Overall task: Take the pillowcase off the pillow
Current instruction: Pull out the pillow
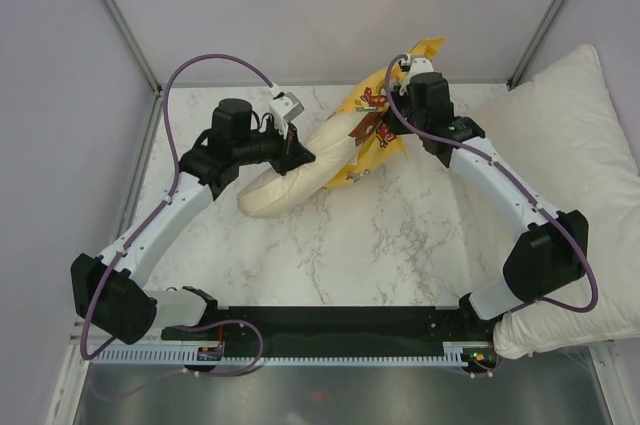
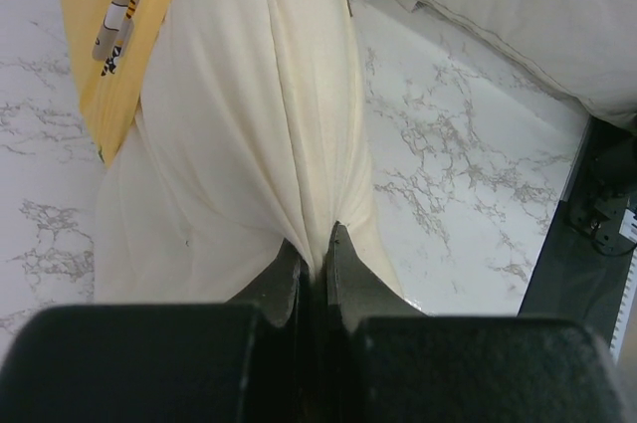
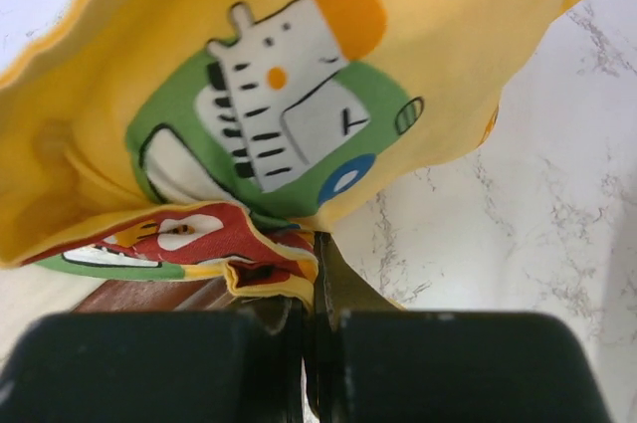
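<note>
Base rail is closest to me, with both arms bolted on it. Left gripper: jaws pinched nearly together on a fold of the pillow. It's the bare cream end, and the fabric is pulled into a ridge between the fingers. The pillow is held diagonally above the marble table, near-left end uncovered. Pillowcase covers only the far-right end, bunched, with its far corner poking up behind the right wrist. Right gripper: jaws clamped on the pillowcase's hemmed edge, yellow cloth with a zebra-in-car print draped just ahead of it. Big white pillow sits along the table's right side, right arm's elbow over it. Count: two arms, two grippers, one pillowcase, one small pillow, one white pillow.
</note>
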Controlling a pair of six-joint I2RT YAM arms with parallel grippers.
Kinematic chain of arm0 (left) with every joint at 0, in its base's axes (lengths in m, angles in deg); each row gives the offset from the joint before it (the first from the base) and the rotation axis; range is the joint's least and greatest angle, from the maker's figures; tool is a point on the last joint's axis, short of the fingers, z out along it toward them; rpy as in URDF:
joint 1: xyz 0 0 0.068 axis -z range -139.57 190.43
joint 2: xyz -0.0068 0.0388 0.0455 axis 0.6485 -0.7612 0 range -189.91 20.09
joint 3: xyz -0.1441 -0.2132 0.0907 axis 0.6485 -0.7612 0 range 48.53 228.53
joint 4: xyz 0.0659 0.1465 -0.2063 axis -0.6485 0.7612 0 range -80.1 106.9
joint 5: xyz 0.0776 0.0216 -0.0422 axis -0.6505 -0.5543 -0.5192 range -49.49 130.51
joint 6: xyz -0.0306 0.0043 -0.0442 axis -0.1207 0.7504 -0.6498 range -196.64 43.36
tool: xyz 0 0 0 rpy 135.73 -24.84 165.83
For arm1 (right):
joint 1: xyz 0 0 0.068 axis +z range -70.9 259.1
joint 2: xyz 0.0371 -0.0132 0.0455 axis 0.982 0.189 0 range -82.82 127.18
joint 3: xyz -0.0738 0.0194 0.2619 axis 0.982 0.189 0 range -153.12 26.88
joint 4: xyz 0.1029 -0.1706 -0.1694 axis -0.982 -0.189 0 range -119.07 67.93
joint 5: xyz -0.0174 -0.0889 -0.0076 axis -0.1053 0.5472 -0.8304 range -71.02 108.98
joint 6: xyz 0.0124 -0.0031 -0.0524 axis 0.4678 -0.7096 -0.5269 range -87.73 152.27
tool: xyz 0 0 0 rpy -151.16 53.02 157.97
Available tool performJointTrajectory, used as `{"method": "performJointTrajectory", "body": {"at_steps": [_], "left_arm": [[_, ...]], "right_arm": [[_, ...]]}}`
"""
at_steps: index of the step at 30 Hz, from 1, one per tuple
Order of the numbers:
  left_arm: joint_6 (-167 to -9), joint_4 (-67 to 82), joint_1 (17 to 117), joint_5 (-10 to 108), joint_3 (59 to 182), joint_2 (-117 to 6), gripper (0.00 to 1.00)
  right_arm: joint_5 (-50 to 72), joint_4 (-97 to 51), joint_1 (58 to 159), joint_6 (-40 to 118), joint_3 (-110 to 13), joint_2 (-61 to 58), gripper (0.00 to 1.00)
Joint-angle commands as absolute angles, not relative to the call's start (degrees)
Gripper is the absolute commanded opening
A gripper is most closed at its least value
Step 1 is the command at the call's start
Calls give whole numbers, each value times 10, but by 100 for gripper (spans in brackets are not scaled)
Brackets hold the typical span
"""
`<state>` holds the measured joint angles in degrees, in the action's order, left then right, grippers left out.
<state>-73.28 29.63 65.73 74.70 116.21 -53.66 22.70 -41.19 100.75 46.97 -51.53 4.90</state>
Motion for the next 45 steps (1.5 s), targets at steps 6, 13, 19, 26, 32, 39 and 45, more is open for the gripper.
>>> {"method": "performJointTrajectory", "body": {"at_steps": [6,13,19,26,32,39,45], "left_arm": [[-709,386,647,815,1188,-456,2],[-693,397,647,725,1183,-460,2],[-688,400,647,528,1181,-482,2],[-667,378,702,590,1162,-453,65],[-662,363,794,706,1157,-448,99],[-661,335,854,608,1185,-509,100],[-652,313,891,478,1223,-576,100]], "right_arm": [[464,-384,832,417,-576,64,0],[419,-390,824,419,-533,31,0],[383,-375,895,452,-411,-48,0],[348,-334,1031,531,-296,-111,0],[351,-301,1105,561,-252,-121,0],[352,-287,1148,578,-228,-142,0],[339,-277,1172,590,-220,-165,0]]}}
